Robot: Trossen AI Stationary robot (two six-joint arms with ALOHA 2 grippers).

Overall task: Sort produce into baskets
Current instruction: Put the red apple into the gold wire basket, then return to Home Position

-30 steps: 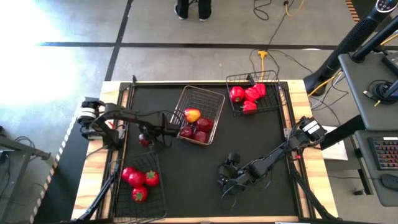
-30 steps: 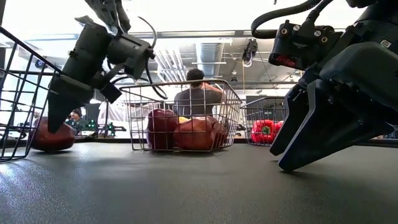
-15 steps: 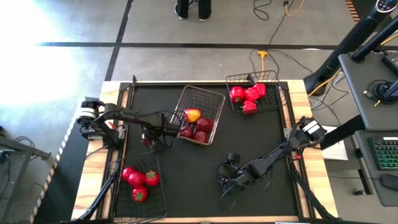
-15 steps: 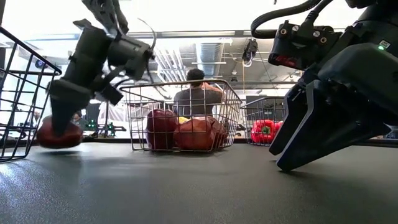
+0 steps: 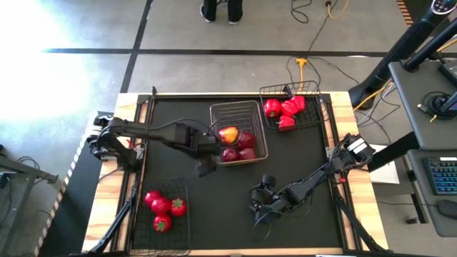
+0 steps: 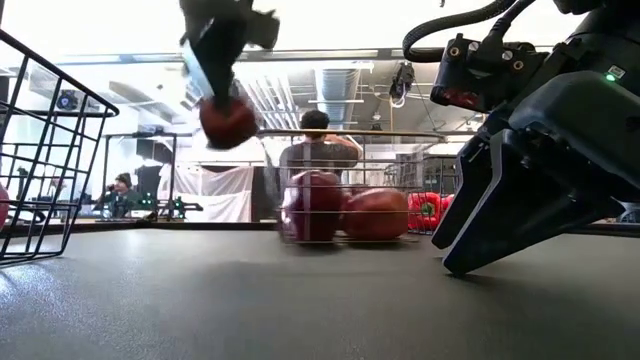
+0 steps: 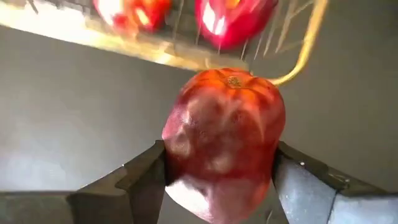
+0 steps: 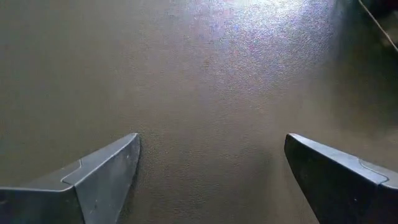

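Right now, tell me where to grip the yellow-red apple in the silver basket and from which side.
Grip the yellow-red apple across its round middle, coming straight down from above: the silver basket's wire walls block level approaches, and dark apples crowd its near side. The left pincer holds a dark red apple.

The bench has a black top and wooden edges. Three baskets sit on it: a silver one and two black ones.
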